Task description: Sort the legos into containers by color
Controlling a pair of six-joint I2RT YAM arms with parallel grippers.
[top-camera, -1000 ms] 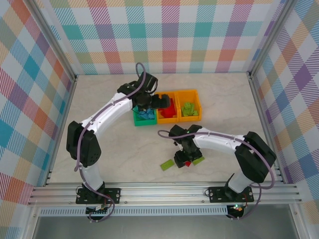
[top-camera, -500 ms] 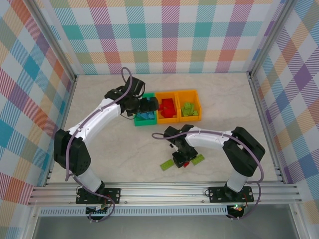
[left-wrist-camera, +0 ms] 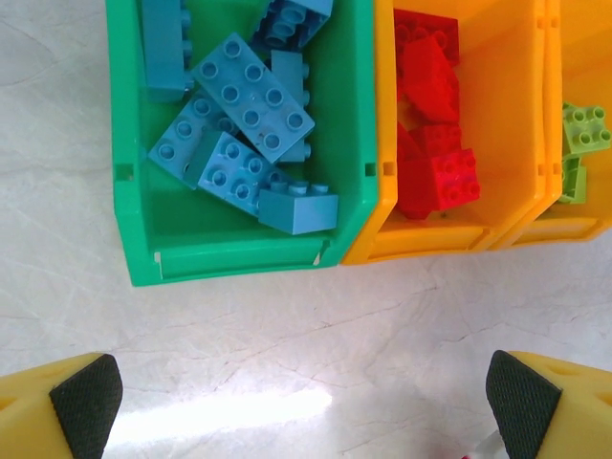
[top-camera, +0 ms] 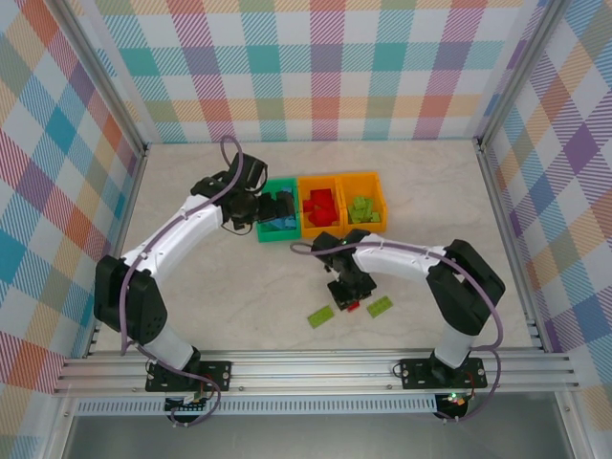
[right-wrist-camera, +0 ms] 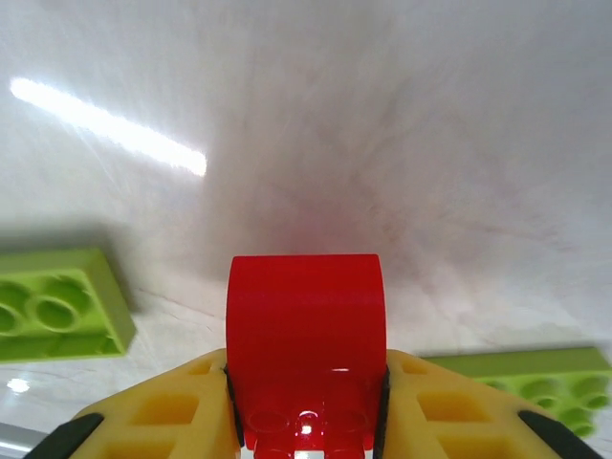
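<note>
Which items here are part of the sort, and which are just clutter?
Job:
red lego in the shut right claw
loose lime legos
green bin with blue legos
middle orange bin with red legos
right orange bin with lime legos

Not the job:
plaid walls
frame rail

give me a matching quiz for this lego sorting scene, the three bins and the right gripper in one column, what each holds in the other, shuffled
Column one
1. green plastic bin
2. orange plastic bin beside the green one
3. orange plastic bin at the other end
4. right gripper

Column two
a. lime green studded bricks
b. one red brick, pinched
c. blue studded bricks
d. heap of red studded bricks

Pairs: 1-c, 2-d, 3-a, 4-b
</note>
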